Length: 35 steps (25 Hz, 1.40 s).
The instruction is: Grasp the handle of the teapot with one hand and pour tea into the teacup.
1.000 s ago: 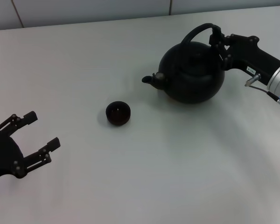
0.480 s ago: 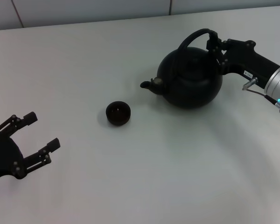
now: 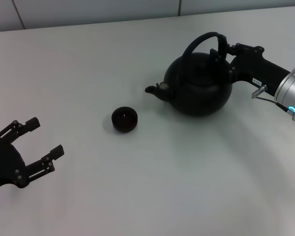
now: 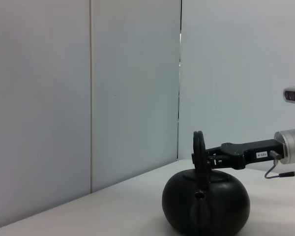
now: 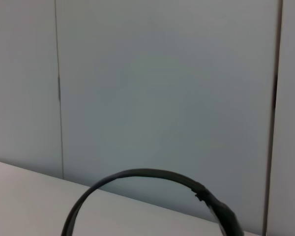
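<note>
The right gripper (image 3: 223, 49) reached in level from three o'clock, its arm stretched nearly horizontal, and was opening around the handle (image 3: 202, 40) of the teapot (image 3: 199, 86). The teapot sat at about one o'clock on the tabletop (image 3: 152, 187), spout toward nine. The teacup (image 3: 124, 119) stood apart at its eight o'clock. The left gripper (image 3: 33, 146) rested at eight o'clock, fingers spread wide.

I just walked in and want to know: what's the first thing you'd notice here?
The big round black teapot on the white table, toward the right, with the right gripper opening around its tall arched handle. Its spout points at a tiny black teacup standing apart. The left gripper waits open at the near left edge.
</note>
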Motion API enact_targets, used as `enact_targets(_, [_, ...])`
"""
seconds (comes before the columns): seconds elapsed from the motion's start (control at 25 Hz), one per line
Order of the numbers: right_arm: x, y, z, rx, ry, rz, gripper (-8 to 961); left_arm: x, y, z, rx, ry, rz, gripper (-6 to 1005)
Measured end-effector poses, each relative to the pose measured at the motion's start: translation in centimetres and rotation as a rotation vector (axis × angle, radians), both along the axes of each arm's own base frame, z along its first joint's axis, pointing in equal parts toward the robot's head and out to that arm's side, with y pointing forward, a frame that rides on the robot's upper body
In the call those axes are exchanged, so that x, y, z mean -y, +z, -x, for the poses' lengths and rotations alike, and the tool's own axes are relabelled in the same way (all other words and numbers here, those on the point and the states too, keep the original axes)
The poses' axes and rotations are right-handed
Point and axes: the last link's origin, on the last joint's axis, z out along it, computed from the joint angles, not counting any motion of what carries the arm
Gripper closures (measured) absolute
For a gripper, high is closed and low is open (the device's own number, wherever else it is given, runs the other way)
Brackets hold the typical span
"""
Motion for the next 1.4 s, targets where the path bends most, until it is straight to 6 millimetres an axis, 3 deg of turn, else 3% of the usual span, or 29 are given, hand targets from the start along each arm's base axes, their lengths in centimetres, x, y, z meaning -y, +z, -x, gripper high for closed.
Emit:
enact_targets(0.2, [0.3, 0.3, -0.2, -0.012, 0.0, -0.013, 678, 0.0, 0.0, -0.1, 0.002, -0.001, 0.0, 152])
enact_targets(0.44, [1.4, 0.8, -0.6, -0.04, 0.02, -0.029, 462, -0.1, 0.0, -0.1, 0.005, -0.001, -0.005, 152])
enact_targets(0.64, [4.4, 1.9, -2.1, -0.125, 0.011, -0.092, 275, -0.2, 0.0, -0.2, 0.006, -0.005, -0.005, 152])
enact_targets(0.72, [6.7, 2.5, -3.2, -0.175, -0.011, -0.146, 277, -0.2, 0.1, -0.2, 0.005, -0.005, -0.007, 152])
enact_targets(0.88, [8.4, 2.6, -3.9, -0.197, -0.03, -0.188, 281, -0.3, 0.0, -0.2, 0.005, -0.005, -0.008, 152])
enact_targets(1.08, [8.8, 2.5, -3.8, -0.217, -0.024, -0.178, 280, -0.6, 0.0, -0.4, 0.004, -0.015, -0.005, 152])
enact_targets(1.24, [9.3, 2.3, -2.2, -0.201, 0.121, -0.051, 280, -1.2, 0.1, -0.9, -0.008, -0.046, 0.035, 152])
enact_targets(1.32, [9.4, 2.5, -1.2, -0.15, 0.214, 0.145, 280, -1.9, 0.4, -1.3, -0.031, -0.069, 0.102, 152])
enact_targets(1.4, [9.5, 2.7, -1.0, -0.136, 0.229, 0.199, 280, -2.7, 0.7, -1.7, -0.052, -0.08, 0.169, 152])
